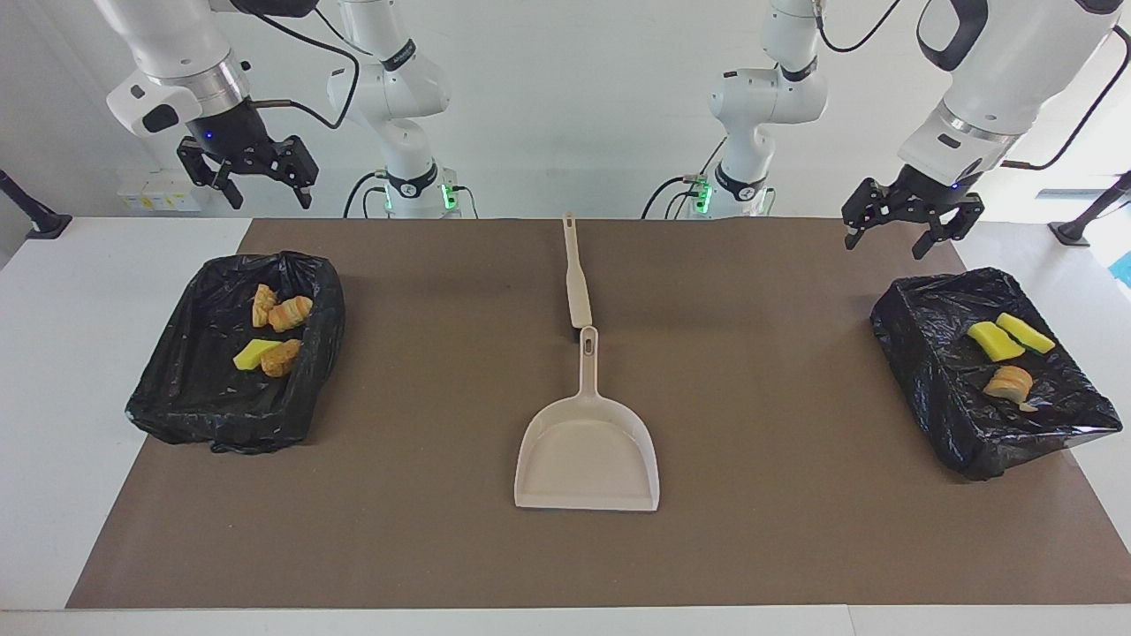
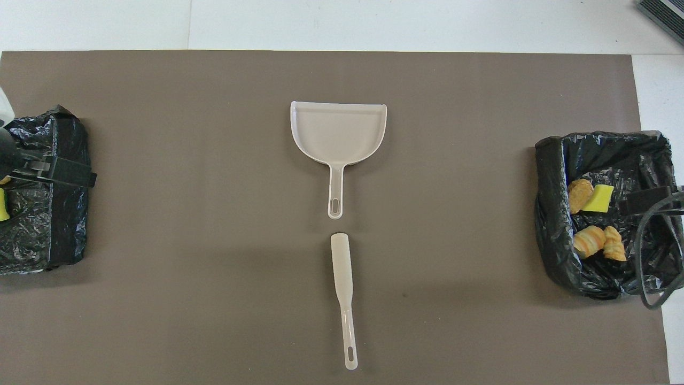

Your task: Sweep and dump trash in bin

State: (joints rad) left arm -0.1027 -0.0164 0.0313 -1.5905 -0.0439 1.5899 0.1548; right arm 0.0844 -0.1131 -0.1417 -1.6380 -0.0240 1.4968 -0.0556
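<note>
The trash is already inside two bins lined with black bags, one at each end of the brown mat (image 1: 424, 530). The bin at the right arm's end (image 1: 177, 415) holds three tan-orange bread-like pieces (image 1: 290, 313) and one yellow sponge chunk (image 1: 255, 354). The bin at the left arm's end (image 1: 954, 424) holds two yellow sponge chunks (image 1: 994, 341) and one tan-orange piece (image 1: 1008, 382).

In the middle of the mat lies the beige dustpan (image 1: 588, 455), with its handle pointing toward the robots. The beige brush (image 1: 577, 287) lies in line with it, nearer to the robots, its end just beside the tip of the dustpan handle.

The right gripper (image 1: 261, 187) hangs in the air above the bin at its end, fingers apart and holding nothing. The left gripper (image 1: 888, 237) hangs above the bin at its own end, also with fingers apart and empty.
</note>
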